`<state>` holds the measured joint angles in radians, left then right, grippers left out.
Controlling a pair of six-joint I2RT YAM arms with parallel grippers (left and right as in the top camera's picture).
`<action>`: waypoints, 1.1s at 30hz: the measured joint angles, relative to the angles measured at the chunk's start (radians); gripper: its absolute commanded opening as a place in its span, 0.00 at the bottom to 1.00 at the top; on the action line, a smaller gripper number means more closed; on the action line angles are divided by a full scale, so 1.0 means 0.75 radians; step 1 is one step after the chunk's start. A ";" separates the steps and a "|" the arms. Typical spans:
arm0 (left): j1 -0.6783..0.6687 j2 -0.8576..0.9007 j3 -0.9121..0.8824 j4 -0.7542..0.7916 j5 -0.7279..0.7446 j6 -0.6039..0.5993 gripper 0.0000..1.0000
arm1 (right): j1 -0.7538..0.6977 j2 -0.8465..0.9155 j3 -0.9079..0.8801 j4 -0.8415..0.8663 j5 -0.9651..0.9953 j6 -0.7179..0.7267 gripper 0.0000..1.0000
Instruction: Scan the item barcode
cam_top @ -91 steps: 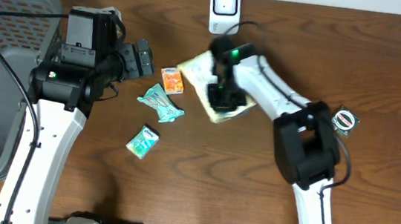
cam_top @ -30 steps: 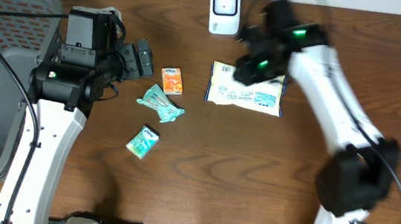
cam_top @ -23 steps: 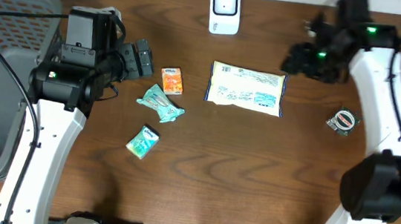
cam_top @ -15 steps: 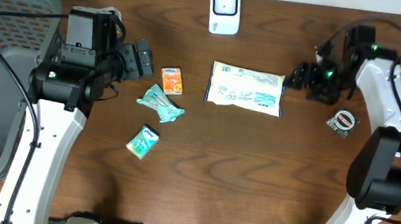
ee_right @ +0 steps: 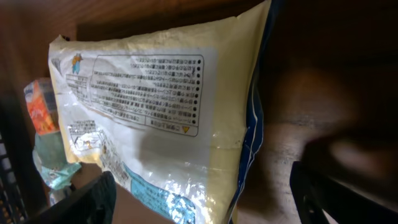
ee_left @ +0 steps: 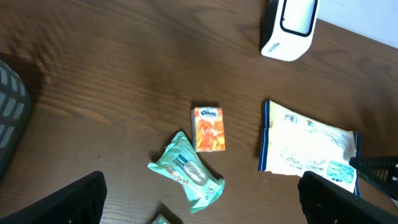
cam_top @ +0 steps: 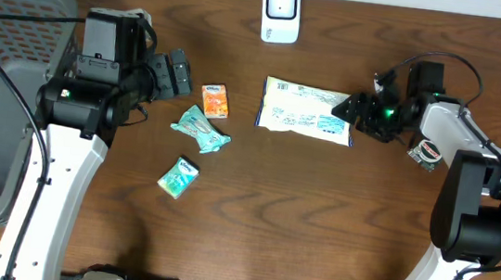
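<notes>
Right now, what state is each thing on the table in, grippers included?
yellow bag, lying flat, printed back up, not held
right gripper, open, facing the bag's edge, not gripping
left gripper, open, empty
scanner, standing upright
orange tissue pack, lying flat, untouched
larger teal packet, lying crumpled, untouched
small teal packet, lying flat, untouched

Bag (cam_top: 308, 110) just left of right hand (cam_top: 352, 109), scanner (cam_top: 281, 13) beyond, open table (cam_top: 298, 220) nearside
</notes>
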<state>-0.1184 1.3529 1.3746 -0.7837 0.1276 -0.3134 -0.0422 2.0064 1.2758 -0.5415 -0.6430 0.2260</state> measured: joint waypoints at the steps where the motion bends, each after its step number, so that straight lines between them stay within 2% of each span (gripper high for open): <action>1: 0.000 0.000 0.000 0.000 0.000 0.000 0.97 | 0.000 0.000 -0.010 0.016 -0.001 0.007 0.82; 12: 0.000 0.000 0.000 0.001 0.000 0.000 0.98 | 0.091 0.010 -0.092 0.307 -0.015 0.147 0.81; 13: 0.000 0.000 0.000 0.001 0.000 0.000 0.98 | 0.110 0.022 -0.092 0.346 -0.025 0.183 0.77; 14: 0.000 0.000 0.000 0.001 0.000 0.000 0.98 | 0.125 0.036 -0.090 0.375 -0.029 0.186 0.68; 15: 0.000 0.000 0.000 0.001 0.000 0.000 0.98 | 0.138 0.056 -0.087 0.406 -0.045 0.205 0.64; 17: 0.000 0.000 0.000 0.001 0.000 0.000 0.98 | 0.152 0.114 -0.067 0.461 -0.104 0.225 0.40; 19: 0.000 0.000 0.000 -0.001 0.000 0.000 0.98 | 0.155 0.150 -0.057 0.487 -0.125 0.233 0.23; 23: 0.000 0.000 0.000 0.001 0.000 0.000 0.97 | 0.154 0.217 -0.055 0.536 -0.244 0.245 0.01; 33: 0.000 0.000 0.000 0.001 0.000 -0.001 0.98 | 0.154 0.228 -0.055 0.505 -0.308 0.233 0.01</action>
<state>-0.1184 1.3529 1.3746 -0.7834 0.1276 -0.3138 0.0731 2.1777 1.2343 -0.1631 -0.8738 0.4007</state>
